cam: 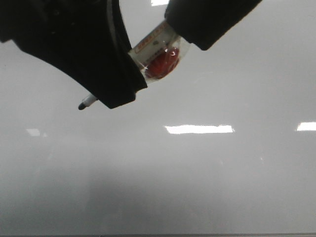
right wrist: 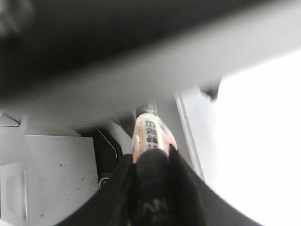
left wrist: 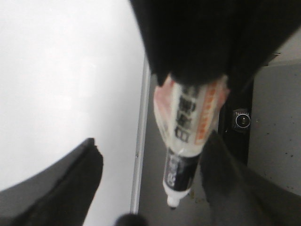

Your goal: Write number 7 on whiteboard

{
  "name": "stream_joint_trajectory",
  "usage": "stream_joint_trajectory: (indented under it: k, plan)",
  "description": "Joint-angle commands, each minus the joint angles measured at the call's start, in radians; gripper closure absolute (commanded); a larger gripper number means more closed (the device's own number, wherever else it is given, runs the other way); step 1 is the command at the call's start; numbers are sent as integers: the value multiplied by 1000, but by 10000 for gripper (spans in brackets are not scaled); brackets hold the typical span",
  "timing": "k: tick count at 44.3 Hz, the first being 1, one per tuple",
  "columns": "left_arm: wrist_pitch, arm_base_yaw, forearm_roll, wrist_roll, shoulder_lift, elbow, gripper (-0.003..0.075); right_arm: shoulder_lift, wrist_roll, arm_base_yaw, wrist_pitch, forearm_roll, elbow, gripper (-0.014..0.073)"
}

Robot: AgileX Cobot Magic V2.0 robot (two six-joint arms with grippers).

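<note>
The whiteboard (cam: 222, 187) fills the front view; no black marker figure, so no number 7, shows on it. A marker (cam: 158, 52) with a clear wrapped barrel, orange label and red part hangs slanted above the board, its dark tip (cam: 81, 105) low on the left. My right gripper (cam: 197, 29) is shut on the marker's rear end, as the right wrist view (right wrist: 153, 160) shows. My left gripper (cam: 123, 84) is open, its fingers wide apart on either side of the marker (left wrist: 188, 136), which lies nearer one finger (left wrist: 225, 183).
Bright glare patches (cam: 199, 129) lie on the board. The board's thin metal edge (left wrist: 140, 141) borders a grey table strip, with a black base and round knob (left wrist: 243, 120) beyond it. The board also shows in both wrist views (right wrist: 263, 141).
</note>
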Motion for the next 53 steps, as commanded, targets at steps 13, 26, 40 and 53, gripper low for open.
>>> stream_joint_trajectory:
  k: [13, 26, 40, 53]
  plan:
    - [-41, 102, 33, -179, -259, 18, 198, -149, 312, -214, 75, -216, -82, 653]
    - [-91, 466, -227, -181, -470, 177, 211, -321, 398, -450, -80, -105, 78, 653]
    - [-144, 518, -238, -181, -497, 221, 234, -311, 381, -446, -445, 48, 246, 653]
    - [-167, 518, -240, -181, -485, 221, 327, -180, 380, -446, -623, 71, 243, 653]
